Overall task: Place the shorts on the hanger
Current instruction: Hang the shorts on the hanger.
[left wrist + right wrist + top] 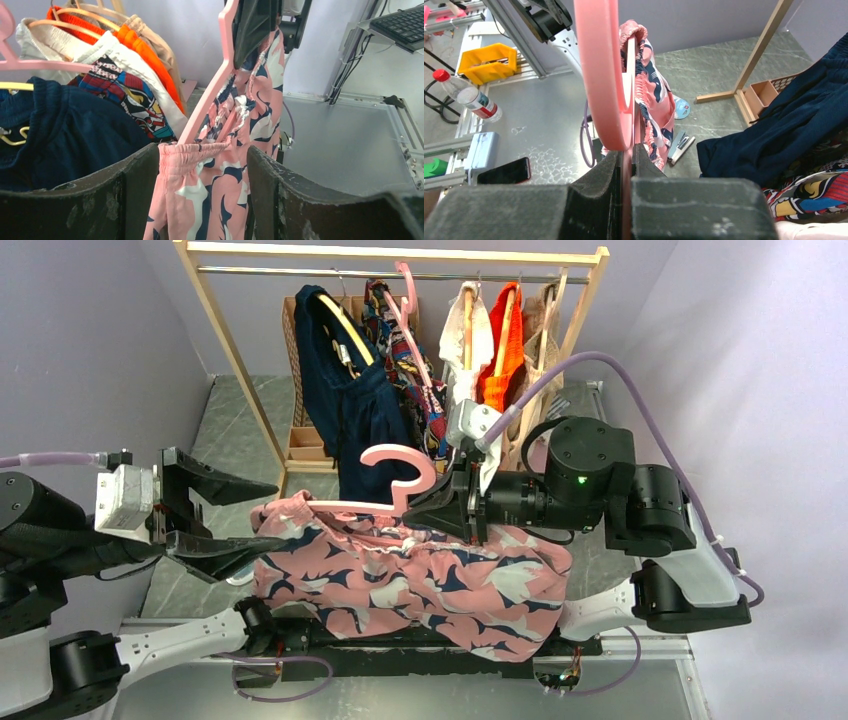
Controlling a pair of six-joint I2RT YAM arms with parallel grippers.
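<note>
Grey-green marbled matting (240, 405) covers the table. Lilac walls (90, 340) close round it, and a wooden clothes rack (400, 252) full of garments stands at the back. Out front, the right gripper (626, 155) is pinched tight on the pale-pink hanger (385, 451) just below its hook, with the shorts (420, 580) draped along it. The left gripper (270, 515) stands open, its jaws either side of the waistband's end, not clamped.
</note>
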